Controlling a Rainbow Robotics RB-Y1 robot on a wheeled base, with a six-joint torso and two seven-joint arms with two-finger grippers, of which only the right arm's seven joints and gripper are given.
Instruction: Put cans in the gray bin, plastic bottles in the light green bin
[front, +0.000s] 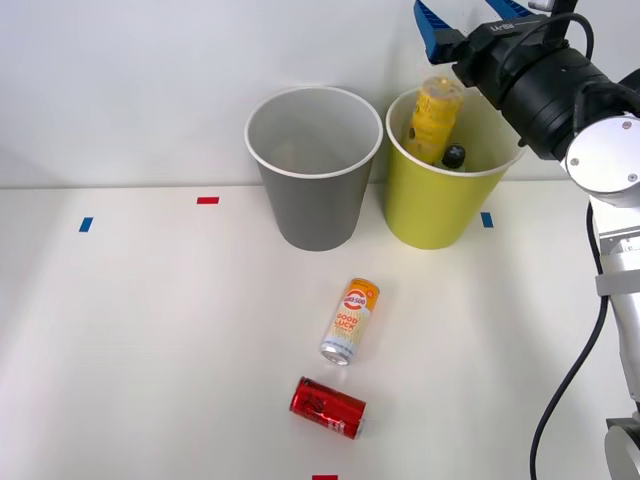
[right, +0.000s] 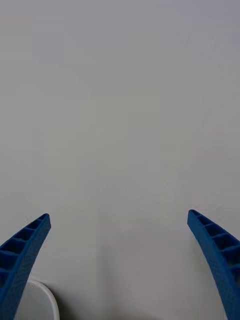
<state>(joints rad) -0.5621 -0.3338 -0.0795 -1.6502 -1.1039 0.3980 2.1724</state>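
Observation:
The gray bin (front: 313, 185) and the light green bin (front: 440, 205) stand side by side at the back of the table. Inside the light green bin a yellow-labelled plastic bottle (front: 436, 115) leans upright, with the black cap of another bottle (front: 454, 156) beside it. Two cans lie on their sides on the table in front of the bins: the orange-and-white can (front: 351, 320) and, nearer, the red can (front: 328, 407). My right gripper (front: 462, 10) (right: 119, 215) hangs open and empty above the light green bin's back rim, facing the wall.
Small blue tape marks (front: 86, 224) and red tape marks (front: 207, 200) dot the white table. The pale wall stands right behind the bins. A curved piece of white bin rim (right: 42, 295) sits by one finger in the wrist view.

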